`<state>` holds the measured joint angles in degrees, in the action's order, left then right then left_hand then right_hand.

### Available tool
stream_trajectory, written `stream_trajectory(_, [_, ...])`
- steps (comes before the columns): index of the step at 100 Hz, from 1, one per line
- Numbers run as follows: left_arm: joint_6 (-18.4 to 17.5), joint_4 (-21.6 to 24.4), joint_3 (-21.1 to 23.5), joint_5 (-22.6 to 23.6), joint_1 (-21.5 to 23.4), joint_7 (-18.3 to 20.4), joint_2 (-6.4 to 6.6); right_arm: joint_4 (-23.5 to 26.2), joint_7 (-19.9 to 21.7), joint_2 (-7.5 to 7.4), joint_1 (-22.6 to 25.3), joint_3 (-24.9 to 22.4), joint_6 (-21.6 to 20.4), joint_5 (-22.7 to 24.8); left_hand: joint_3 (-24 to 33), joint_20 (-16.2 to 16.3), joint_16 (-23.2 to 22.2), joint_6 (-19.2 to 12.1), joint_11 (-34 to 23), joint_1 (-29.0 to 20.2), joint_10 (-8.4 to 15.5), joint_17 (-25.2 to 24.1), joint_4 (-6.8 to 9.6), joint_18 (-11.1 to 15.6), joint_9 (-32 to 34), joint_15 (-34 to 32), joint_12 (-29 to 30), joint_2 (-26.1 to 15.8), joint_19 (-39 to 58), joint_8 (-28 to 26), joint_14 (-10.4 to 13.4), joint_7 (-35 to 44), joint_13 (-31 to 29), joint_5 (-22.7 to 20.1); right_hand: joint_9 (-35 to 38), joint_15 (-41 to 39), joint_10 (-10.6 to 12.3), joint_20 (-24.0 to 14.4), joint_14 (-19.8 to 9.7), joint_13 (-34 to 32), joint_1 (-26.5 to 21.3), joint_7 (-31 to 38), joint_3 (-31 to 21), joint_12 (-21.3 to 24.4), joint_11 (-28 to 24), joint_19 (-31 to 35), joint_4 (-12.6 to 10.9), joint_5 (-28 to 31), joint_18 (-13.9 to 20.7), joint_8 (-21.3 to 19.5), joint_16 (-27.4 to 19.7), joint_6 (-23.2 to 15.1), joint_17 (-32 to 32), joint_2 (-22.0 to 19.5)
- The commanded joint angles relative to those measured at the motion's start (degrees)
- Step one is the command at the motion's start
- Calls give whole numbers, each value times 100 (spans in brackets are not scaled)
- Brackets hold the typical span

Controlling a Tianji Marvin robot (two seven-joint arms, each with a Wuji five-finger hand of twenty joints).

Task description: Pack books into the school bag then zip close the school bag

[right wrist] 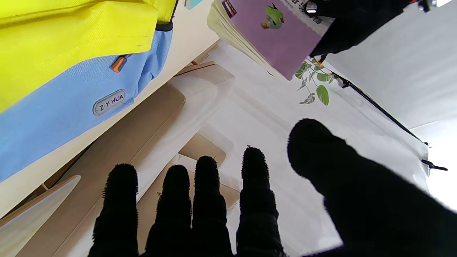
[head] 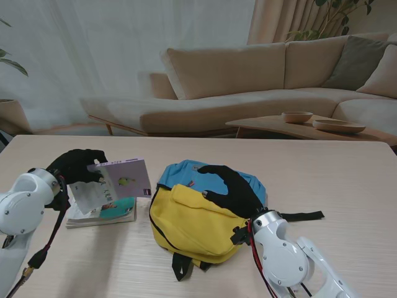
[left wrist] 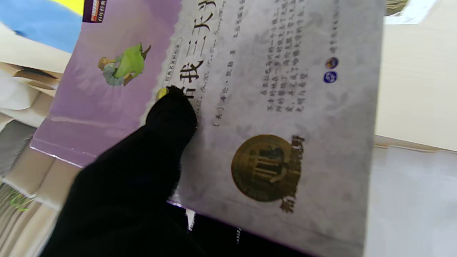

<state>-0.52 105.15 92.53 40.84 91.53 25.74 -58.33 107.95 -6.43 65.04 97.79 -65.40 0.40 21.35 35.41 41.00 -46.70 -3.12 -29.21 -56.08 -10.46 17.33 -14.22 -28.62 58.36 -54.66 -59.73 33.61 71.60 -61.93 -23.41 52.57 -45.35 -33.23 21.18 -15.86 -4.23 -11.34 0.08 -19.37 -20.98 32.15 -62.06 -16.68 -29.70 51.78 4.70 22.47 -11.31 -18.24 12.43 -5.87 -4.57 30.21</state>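
Now: L hand grips purple book; R hand above bag

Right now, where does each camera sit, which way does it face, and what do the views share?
Stand: above the shoulders, facing table, school bag, sofa; both arms show.
Left wrist: along left hand gripping purple book.
Right wrist: along right hand, fingers spread, past the bag toward the sofa.
Shared: all three show book and bag.
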Motion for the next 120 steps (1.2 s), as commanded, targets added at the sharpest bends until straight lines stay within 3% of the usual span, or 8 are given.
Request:
stream_trajectory(1, [35, 270, -30, -152, 21, 167, -11, -69, 51, 90, -44, 72, 49, -23, 540, 162, -129, -565, -435, -780, -33, -55, 738, -252, 169, -264, -122, -791, 253, -687, -188, 734, -265, -700, -83, -76, 170, -130, -11, -124, 101, 44, -84, -15, -100, 125, -139, -263, 138, 66, 67, 40, -41, 146])
stream_trajectory(46, [307, 840, -540, -857, -151, 649, 51, -269, -77, 184, -314, 500, 293, -344, 505, 158, -124, -490, -420, -799, -49, -45, 772, -183, 160, -227, -123, -825, 220, -709, -145, 639, -277, -654, -741, -419, 171, -380, 30, 67, 30, 125, 1269, -174, -648, 405, 100, -1044, 240, -8, 254, 502, -217, 385])
stream_trajectory(65, [364, 771, -854, -1125, -366, 728, 64, -259, -75, 200, -339, 628, 340, -425, 494, 158, -122, -481, -420, -802, -54, -44, 775, -182, 163, -218, -116, -836, 220, -718, -143, 632, -270, -649, -1098, -84, 249, -219, -57, 242, -176, 238, 2398, -141, -738, 81, -7, -1770, 477, -354, 66, 577, -136, 274])
stream_trajectory(78, [392, 711, -1030, -1331, -517, 863, 87, -272, -200, 242, -364, 712, 353, -472, 482, 158, -119, -487, -422, -806, -40, -45, 775, -179, 159, -209, -116, -853, 219, -720, -127, 624, -260, -637, -1063, -116, 243, -252, -7, 130, -290, 168, 2483, -151, -783, 171, -74, -1798, 506, -371, 75, 565, -369, 378])
stream_trajectory(91, [413, 662, -1182, -1503, -639, 934, 98, -277, -369, 305, -358, 770, 342, -635, 475, 157, -114, -485, -412, -816, -41, -43, 778, -171, 144, -199, -108, -850, 216, -724, -127, 626, -261, -644, -605, -318, 161, -425, 111, -333, -652, 399, 2189, -205, -917, 543, -27, -1444, 509, -477, 169, 572, -892, 528])
stream_trajectory(100, [399, 623, -1288, -1564, -724, 973, 104, -309, -509, 350, -362, 810, 286, -708, 464, 153, -110, -483, -416, -819, -41, -45, 781, -158, 148, -190, -107, -856, 210, -726, -120, 622, -258, -639, 8, -462, 74, -566, 212, -897, -375, 583, 278, -281, -934, 776, 320, -933, 462, -402, 263, 575, -1420, 1352])
stream_trajectory(104, [401, 601, -1341, -1608, -768, 992, 107, -319, -567, 371, -363, 826, 265, -760, 462, 152, -108, -485, -421, -819, -42, -44, 781, -155, 159, -186, -109, -866, 208, -727, -121, 621, -255, -639, 329, -527, 36, -599, 276, -1181, -396, 666, -106, -288, -922, 887, 399, -627, 437, -379, 287, 560, -1678, 1541])
stream_trajectory(120, [413, 539, -1512, -1827, -932, 1108, 124, -357, -683, 420, -361, 860, 156, -936, 438, 144, -104, -479, -400, -837, -34, -45, 783, -139, 132, -172, -98, -874, 200, -728, -123, 614, -243, -633, 1688, -738, -53, -598, 496, -2344, -756, 938, -565, -253, -774, 1230, 414, 633, 285, -368, 332, 408, -2666, 1615])
